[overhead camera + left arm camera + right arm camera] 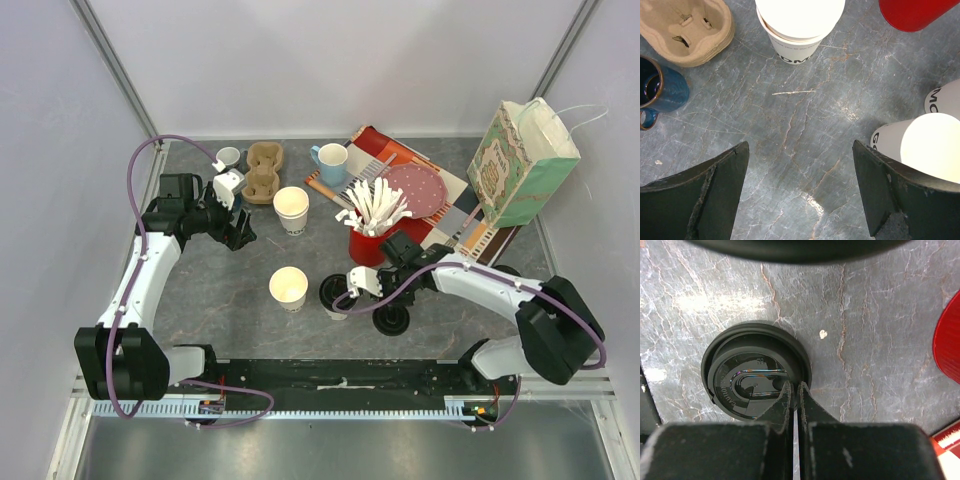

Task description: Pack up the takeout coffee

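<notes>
**A:** Far left first.

**B:** Left gripper: fingers spread wide, nothing between them, over bare table. Past it at the back left are a dark blue mug and a cardboard carrier.

**A:** Where is the coffee?

**B:** Two paper cups stand upright with no lids. The back cup is just right of the carrier. The front cup is nearer the arms, apart from the back one.

**A:** Any writing?

**B:** Dark letters low on the back cup's side, cut off by its rim; "OM" is all I can read. The front cup shows what looks like a "G", and the rest is hidden.

**A:** Centre?

**B:** Light blue mug at the back. Red cup packed with white sticks. Lidded cup just beside the front cup, upright, with its black lid on.

**A:** Right arm?

**B:** Right gripper: fingers pressed together, tips at the edge of a loose lid lying flat on the table. Can't tell whether the rim is pinched. There is raised lettering on the lid, which looks like "CAUTION" in part.

**A:** Far right?

**B:** Patterned paper bag at the back right, leaning. No legible text.
</notes>
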Tool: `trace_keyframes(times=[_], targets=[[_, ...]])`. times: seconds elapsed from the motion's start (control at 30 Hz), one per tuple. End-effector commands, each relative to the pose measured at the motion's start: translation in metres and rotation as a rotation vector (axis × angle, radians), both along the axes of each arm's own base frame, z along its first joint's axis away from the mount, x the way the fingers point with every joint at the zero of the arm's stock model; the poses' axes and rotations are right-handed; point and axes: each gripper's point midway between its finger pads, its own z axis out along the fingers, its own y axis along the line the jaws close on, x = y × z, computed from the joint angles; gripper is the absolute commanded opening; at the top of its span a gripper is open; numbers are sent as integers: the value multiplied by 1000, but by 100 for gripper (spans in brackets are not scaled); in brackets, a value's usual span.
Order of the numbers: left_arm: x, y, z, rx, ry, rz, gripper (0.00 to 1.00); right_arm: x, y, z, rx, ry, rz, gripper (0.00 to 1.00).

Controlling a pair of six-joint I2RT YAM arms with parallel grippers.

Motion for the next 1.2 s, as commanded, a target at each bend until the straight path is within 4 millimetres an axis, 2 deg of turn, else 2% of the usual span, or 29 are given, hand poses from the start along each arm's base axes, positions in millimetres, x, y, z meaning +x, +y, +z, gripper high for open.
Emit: trace_keyframes(times=[0.0,0.07,0.2,0.33,0.37,0.43,0.47,0.53,0.6,0.67,0.73,0.77,0.8,0.83,0.87,0.9,0.93,0.97,1.0,1.03,1.07,1.1,1.13,1.17], targets=[[5,1,11,17,-58,-23,90,0,2,24,33,-42,4,0],[5,1,12,18,-61,-23,90,1,3,40,53,-67,2,0],[6,0,13,14,-61,-24,90,-6,-8,64,48,-94,10,0],[6,0,14,11,-61,-20,90,-4,-2,105,122,-145,-26,0],[6,0,15,11,-66,-20,90,3,7,129,176,-176,-39,0],[6,0,16,11,-66,-18,90,-3,27,158,287,-142,-36,0],[6,0,17,10,-68,-18,90,0,41,188,366,-153,-54,0],[6,0,17,6,-64,-13,90,-4,67,217,455,-153,-39,0],[5,1,17,6,-61,-6,90,3,92,257,576,-194,-85,0],[6,2,16,8,-55,7,90,-1,125,280,671,-188,-65,0],[6,6,14,18,-48,35,90,-3,156,271,661,-108,-122,0],[6,7,12,24,-41,46,90,2,168,285,687,-107,-146,0],[8,22,10,33,-32,100,90,12,181,263,622,-61,-194,0],[8,25,9,34,-27,119,91,18,191,275,634,-43,-252,0],[7,28,8,36,-23,134,91,22,191,262,571,-22,-289,0],[8,35,6,47,-20,161,91,31,200,236,492,-1,-321,0],[8,38,5,45,-11,178,91,33,208,241,482,-13,-337,0],[8,41,5,46,-8,190,91,40,204,228,409,-39,-385,0],[7,44,3,43,0,203,91,44,211,207,346,-33,-408,0],[6,45,2,41,7,206,91,43,221,214,353,-31,-418,0],[6,45,1,41,9,207,91,43,217,204,293,-27,-446,0],[5,45,-1,37,14,205,91,47,220,186,230,-21,-465,0],[5,45,-1,37,15,203,91,51,223,193,229,-34,-479,0],[5,45,-2,35,16,200,91,48,216,186,176,-27,-495,0]])
